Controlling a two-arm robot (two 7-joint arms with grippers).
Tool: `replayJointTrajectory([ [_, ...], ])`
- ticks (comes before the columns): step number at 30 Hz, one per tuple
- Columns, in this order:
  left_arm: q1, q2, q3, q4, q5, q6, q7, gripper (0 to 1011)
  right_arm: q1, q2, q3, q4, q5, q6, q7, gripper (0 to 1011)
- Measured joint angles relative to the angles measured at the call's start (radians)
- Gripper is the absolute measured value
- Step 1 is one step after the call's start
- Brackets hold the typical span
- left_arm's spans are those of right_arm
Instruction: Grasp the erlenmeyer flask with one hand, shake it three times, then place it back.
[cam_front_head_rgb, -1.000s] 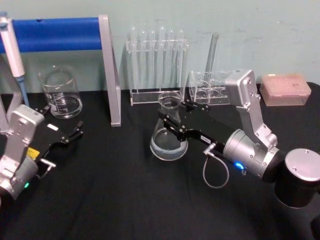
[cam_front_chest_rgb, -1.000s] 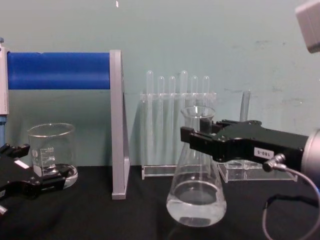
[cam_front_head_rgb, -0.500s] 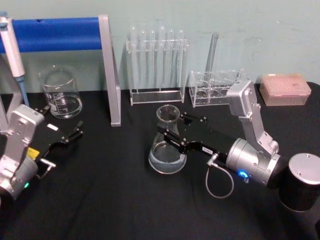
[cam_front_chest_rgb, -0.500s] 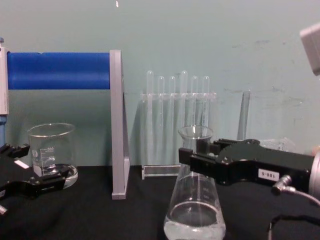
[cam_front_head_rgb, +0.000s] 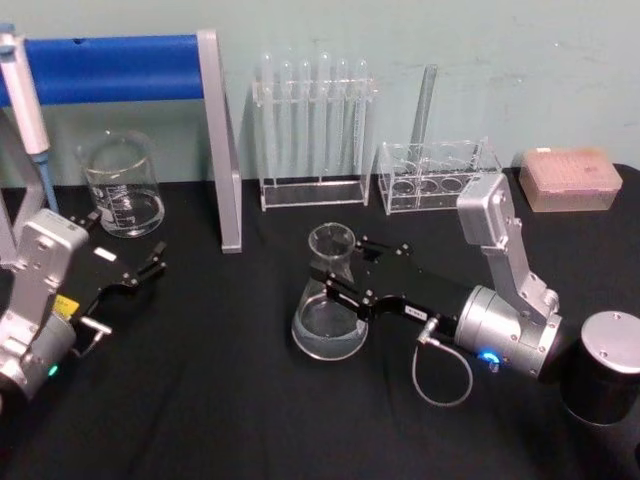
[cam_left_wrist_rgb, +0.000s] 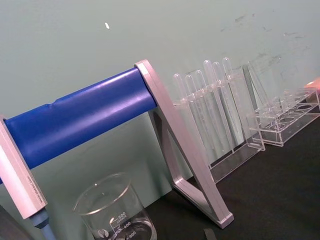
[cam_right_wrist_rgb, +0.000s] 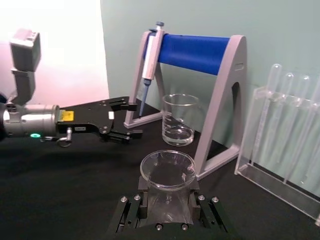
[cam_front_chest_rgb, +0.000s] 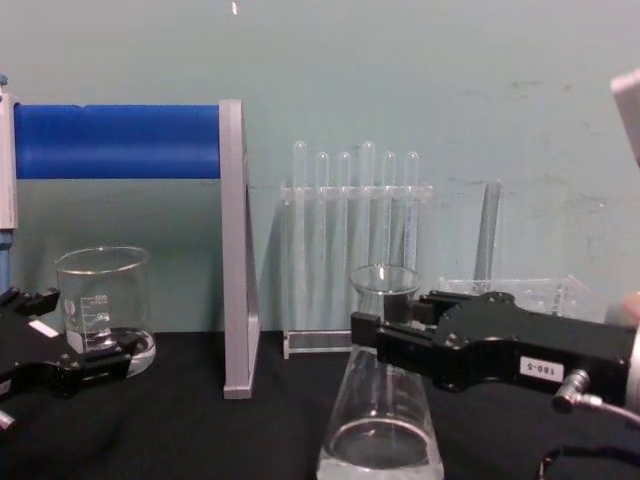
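The erlenmeyer flask (cam_front_head_rgb: 325, 322) is clear glass with a little liquid in its wide base, and it stands upright at mid-table. My right gripper (cam_front_head_rgb: 341, 266), black with a "180-5" label, is shut on the flask's neck just under the lip. From the chest the flask (cam_front_chest_rgb: 380, 440) shows low, its base cut by the frame's lower edge, with the right gripper (cam_front_chest_rgb: 378, 318) across its neck. The right wrist view looks down into the flask's mouth (cam_right_wrist_rgb: 167, 169) between the fingers (cam_right_wrist_rgb: 131, 206). Whether the base touches the table I cannot tell. My left gripper (cam_front_head_rgb: 150, 266) rests open at the left.
A glass beaker (cam_front_head_rgb: 122, 185) stands at the back left under a blue-barred pipette stand (cam_front_head_rgb: 120, 68) holding a pipette (cam_front_head_rgb: 25, 110). Behind the flask are a test tube rack (cam_front_head_rgb: 312, 130), a second clear rack (cam_front_head_rgb: 432, 175) and a pink tip box (cam_front_head_rgb: 570, 178).
My right gripper has carried the flask downward and toward me, away from the racks. The left arm has not moved.
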Motion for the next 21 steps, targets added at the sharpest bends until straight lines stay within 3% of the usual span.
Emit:
replayJointTrajectory([
  [11, 0.0, 0.0, 0.0, 0.0, 0.0, 0.0, 0.0, 1001, 0.023, 0.02, -0.029, 0.049, 0.046, -0.054, 0.068, 453],
  [21, 0.0, 0.0, 0.0, 0.0, 0.0, 0.0, 0.0, 1001, 0.035, 0.025, -0.043, 0.085, 0.071, -0.069, 0.08, 453],
])
